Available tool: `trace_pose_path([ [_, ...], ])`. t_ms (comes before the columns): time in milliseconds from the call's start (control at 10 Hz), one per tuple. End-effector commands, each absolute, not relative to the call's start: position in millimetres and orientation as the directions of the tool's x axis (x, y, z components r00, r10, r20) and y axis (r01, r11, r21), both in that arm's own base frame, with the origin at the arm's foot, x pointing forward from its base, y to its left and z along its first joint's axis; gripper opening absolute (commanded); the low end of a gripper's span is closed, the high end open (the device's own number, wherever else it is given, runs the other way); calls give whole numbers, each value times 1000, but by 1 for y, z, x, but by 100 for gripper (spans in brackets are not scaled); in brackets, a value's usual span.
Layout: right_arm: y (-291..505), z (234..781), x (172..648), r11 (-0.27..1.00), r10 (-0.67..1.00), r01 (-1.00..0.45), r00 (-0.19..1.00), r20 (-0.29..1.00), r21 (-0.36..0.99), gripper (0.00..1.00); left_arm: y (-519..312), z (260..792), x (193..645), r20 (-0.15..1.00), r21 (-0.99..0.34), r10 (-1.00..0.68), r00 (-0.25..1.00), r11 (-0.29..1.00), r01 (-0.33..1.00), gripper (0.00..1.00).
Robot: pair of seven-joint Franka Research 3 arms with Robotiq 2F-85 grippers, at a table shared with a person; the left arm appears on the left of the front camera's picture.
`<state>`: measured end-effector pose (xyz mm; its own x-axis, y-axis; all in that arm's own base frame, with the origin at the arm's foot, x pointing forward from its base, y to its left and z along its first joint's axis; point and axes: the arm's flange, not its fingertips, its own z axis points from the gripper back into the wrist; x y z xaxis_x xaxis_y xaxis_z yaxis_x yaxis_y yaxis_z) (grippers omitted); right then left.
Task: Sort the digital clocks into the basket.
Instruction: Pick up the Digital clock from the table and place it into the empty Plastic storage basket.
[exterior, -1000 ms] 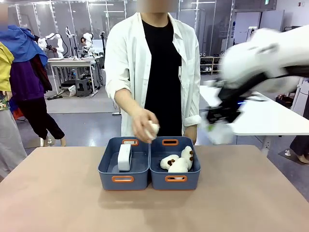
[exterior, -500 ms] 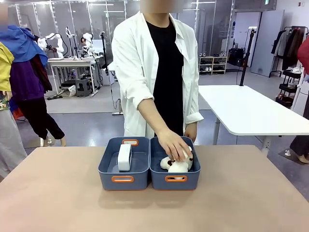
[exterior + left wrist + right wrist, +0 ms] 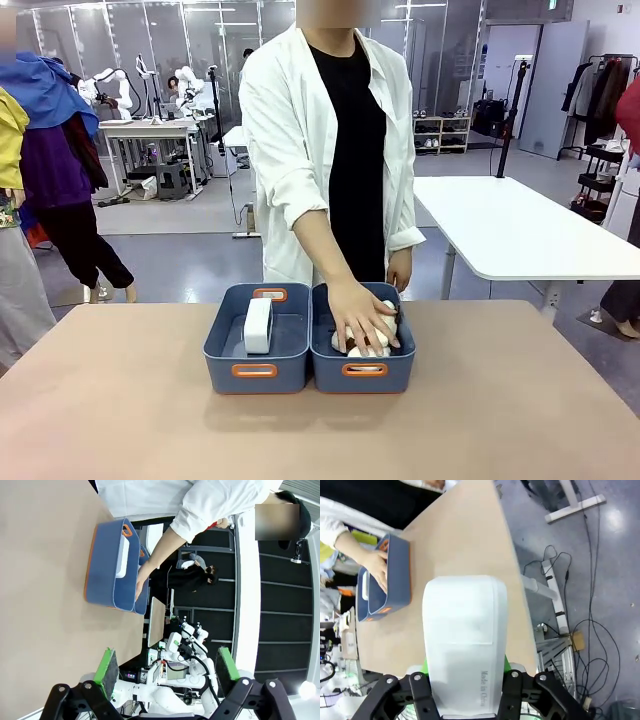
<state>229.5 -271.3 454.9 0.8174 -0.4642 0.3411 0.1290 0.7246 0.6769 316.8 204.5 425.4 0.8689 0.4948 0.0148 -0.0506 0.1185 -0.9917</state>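
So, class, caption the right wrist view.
Right hand grips a white digital clock above the table, far from the baskets.

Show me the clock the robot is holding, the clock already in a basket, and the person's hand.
held clock (image 3: 464, 645), right wrist view: middle of its white back.
clock in the basket (image 3: 258, 325), front view: its top edge.
person's hand (image 3: 361, 320), front view: back of hand.

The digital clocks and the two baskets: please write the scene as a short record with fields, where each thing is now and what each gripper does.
clock one: digital clock stands on its edge inside the left basket
clock two: second digital clock clamped in the right gripper, away from the table
right basket: holds plush toys; the person's hand presses on them
left gripper: open, holding nothing
table: tan top, both baskets side by side
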Motion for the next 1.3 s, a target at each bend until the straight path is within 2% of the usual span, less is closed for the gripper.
trace_pose_path([
  [0,-261,455,253,736,-430,111,838,335,668,0,205,429,312,17,-994,494,869,106,-41,100],
  [400,-251,458,268,748,-392,87,858,332,658,0,205,429,312,17,-994,494,869,106,-41,100],
  [600,-229,468,286,763,-328,23,875,357,646,0,205,429,312,17,-994,494,869,106,-41,100],
  [700,-198,483,311,776,-249,-53,889,384,628,0,205,429,312,17,-994,494,869,106,-41,100],
  [900,-86,516,375,789,-12,-246,910,415,563,0,205,429,312,17,-994,494,869,106,-41,100],
  [1100,25,541,400,777,156,-379,890,429,504,0,205,429,312,17,-994,494,869,106,-41,100],
  [1200,79,552,404,737,216,-433,879,426,519,0,205,429,312,17,-994,494,869,106,-41,100],
])
